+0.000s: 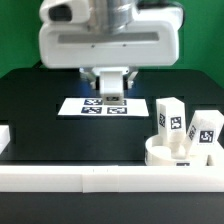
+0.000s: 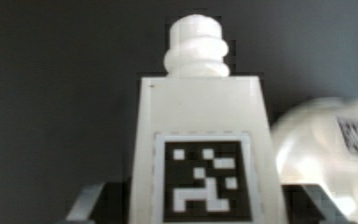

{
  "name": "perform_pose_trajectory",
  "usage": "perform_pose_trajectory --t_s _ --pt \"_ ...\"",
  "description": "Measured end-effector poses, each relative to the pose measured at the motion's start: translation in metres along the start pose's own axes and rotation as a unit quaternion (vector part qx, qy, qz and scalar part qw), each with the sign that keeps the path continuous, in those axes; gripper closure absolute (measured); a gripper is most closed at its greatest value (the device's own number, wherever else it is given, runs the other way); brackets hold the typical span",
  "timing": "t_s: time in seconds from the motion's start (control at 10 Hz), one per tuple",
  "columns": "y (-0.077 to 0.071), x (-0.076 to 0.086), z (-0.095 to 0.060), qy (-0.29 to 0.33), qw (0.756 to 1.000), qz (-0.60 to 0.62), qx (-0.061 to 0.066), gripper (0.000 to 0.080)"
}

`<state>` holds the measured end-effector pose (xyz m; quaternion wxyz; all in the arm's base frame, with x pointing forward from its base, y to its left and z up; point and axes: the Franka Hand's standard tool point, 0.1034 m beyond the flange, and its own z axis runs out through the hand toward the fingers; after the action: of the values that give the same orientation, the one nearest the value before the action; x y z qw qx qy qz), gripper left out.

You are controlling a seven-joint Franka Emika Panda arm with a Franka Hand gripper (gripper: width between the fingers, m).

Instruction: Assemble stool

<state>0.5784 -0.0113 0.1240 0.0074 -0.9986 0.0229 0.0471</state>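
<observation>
My gripper hangs in front of the marker board at the back of the black table. In the wrist view my gripper is shut on a white stool leg. The leg's black-and-white tag faces the camera and its ribbed peg points away. The dark fingers press on both sides of it. The round seat lies at the front on the exterior view's right. Two legs stand on it. A blurred white part with a tag shows beside the held leg.
The long white border rail runs along the table's front edge and turns up the exterior view's right side, with the seat resting against it. The black tabletop lies around the marker board.
</observation>
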Motion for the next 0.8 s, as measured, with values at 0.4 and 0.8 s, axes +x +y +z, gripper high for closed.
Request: perform_pose_trajectory --t_s 0.4,0.8 --pt "0.0066 0.0037 0.003 0.197 0.98 -0.001 -0.021 0.0463" --pt "0.0046 0.0024 0.0065 0.3 0.953 -0.012 -0.041 0.0463"
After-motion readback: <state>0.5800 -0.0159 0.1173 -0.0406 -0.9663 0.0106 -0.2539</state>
